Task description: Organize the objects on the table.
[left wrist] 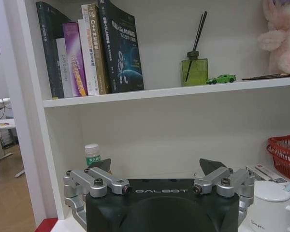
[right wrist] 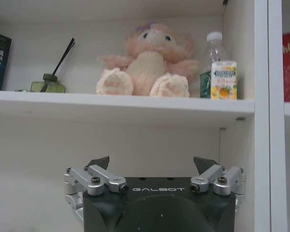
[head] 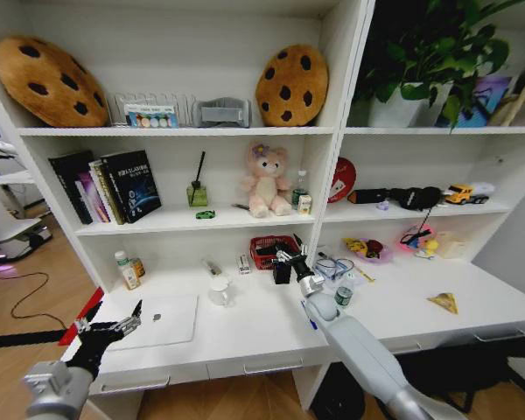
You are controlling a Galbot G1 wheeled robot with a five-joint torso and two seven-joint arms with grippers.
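Observation:
The silver laptop (head: pixel 162 320) lies shut at the left end of the white table (head: pixel 271 328). My left gripper (head: pixel 114 331) hovers open at the table's left front corner, just left of the laptop; in the left wrist view its gripper (left wrist: pixel 157 169) holds nothing. My right gripper (head: pixel 284 261) is raised over the middle of the table by the red basket (head: pixel 267 249), open and empty (right wrist: pixel 152 164). A blue pen (head: pixel 308 315) and a small green-labelled bottle (head: pixel 343 293) lie beside the right arm. The yellow triangular piece (head: pixel 444 302) sits far right. A tiny green toy car (head: pixel 206 214) (left wrist: pixel 221 79) stands on the shelf.
A white mug (head: pixel 219 290) stands right of the laptop, two small bottles (head: pixel 127 269) at the back left. The shelf above holds books (head: pixel 114 185), a green diffuser (head: pixel 198 194) and a pink plush bear (head: pixel 266 182). Clutter (head: pixel 367 249) lies in the right bay.

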